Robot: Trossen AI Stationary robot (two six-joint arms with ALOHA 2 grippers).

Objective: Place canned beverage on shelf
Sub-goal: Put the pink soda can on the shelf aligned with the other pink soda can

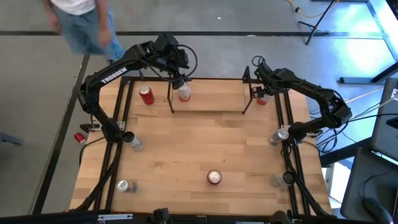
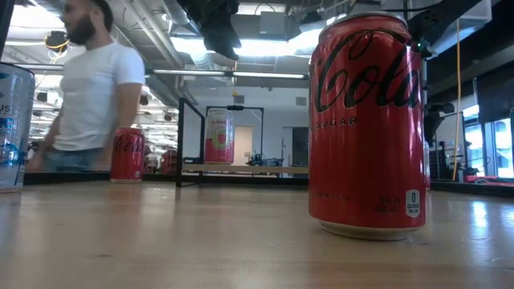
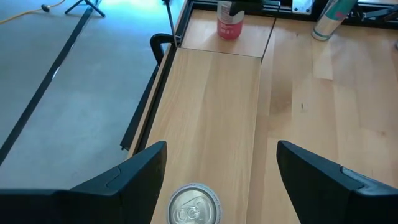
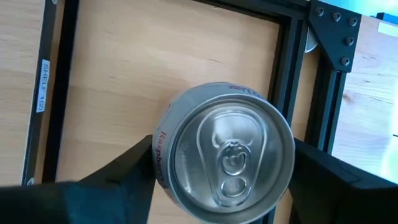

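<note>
The shelf (image 1: pixel 208 99), a light-wood board with black rod frames, stands at the table's far middle. A pink can (image 1: pixel 183 93) stands upright on the shelf's left end and also shows in the low view (image 2: pixel 218 136). My left gripper (image 3: pixel 221 155) is open above it, and the can's silver top (image 3: pixel 194 205) lies below and between the fingers. My right gripper (image 1: pixel 260 94) is closing on a raspberry can (image 4: pixel 227 158) just past the shelf's right end, beside the table's black rail. My right gripper is closing on the raspberry can's side wall (image 4: pixel 163 155) with its two fingers, one on each side. The fingers come from above and point down. The can is upright, its silver top up. Whether its base is on the table, I cannot tell.
A red cola can (image 1: pixel 214 177) stands near the table's front middle and fills the low view (image 2: pixel 368 128). Another red can (image 1: pixel 147 94) stands left of the shelf. Several silver cans (image 1: pixel 134 142) stand along both side rails. A person (image 1: pixel 84 22) stands beyond the far left corner.
</note>
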